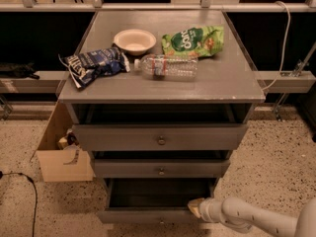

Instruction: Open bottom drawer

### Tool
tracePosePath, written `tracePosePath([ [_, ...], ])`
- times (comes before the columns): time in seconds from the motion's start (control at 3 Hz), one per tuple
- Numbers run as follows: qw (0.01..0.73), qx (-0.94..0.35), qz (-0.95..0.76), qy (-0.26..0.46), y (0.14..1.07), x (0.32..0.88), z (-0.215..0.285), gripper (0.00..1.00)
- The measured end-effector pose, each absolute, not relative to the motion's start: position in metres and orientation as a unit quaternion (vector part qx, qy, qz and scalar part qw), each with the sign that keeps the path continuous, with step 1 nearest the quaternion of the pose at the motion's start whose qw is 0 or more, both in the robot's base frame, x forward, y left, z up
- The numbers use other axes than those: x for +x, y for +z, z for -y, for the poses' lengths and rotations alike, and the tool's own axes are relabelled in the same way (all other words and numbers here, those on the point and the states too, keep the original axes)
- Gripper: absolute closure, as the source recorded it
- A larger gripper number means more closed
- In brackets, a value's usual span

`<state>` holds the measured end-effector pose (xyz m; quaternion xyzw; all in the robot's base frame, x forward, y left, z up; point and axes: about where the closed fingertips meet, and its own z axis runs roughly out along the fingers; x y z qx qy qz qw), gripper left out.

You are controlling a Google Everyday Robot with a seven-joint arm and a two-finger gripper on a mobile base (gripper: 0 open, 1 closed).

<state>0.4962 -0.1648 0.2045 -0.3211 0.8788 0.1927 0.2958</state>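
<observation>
The gray cabinet (74, 113) has three drawers. The bottom drawer (143, 216), lowest in the cabinet, stands pulled out, showing its dark inside; its knob is just above the picture's lower edge. The middle drawer (128, 168) and the top drawer (118, 138) also sit a little way out of the cabinet.

The gripper (196, 207) is at the bottom drawer's right front corner, low against the cabinet, and seems to touch the drawer's side wall. Whether it is open or closed I cannot tell. Its pale arm (247, 218) reaches in from the cabinet's lower right.

On the cabinet's surface (232, 78) lie a blue chip bag (94, 64), a bowl (134, 40), a green bag (193, 41) and a plastic bottle (168, 66) on its side. A cardboard box (61, 159) stands just left of the cabinet.
</observation>
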Motion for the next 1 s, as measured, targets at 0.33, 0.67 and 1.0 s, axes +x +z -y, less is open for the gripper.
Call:
tracePosePath([
  [0.33, 0.305, -0.325, -0.878, 0.173, 0.204, 0.512, 0.162, 1.00],
  [0.67, 0.311, -0.332, -0.878, 0.149, 0.198, 0.534, 0.157, 1.00],
  [1.0, 0.311, -0.332, -0.878, 0.149, 0.198, 0.534, 0.157, 1.00],
])
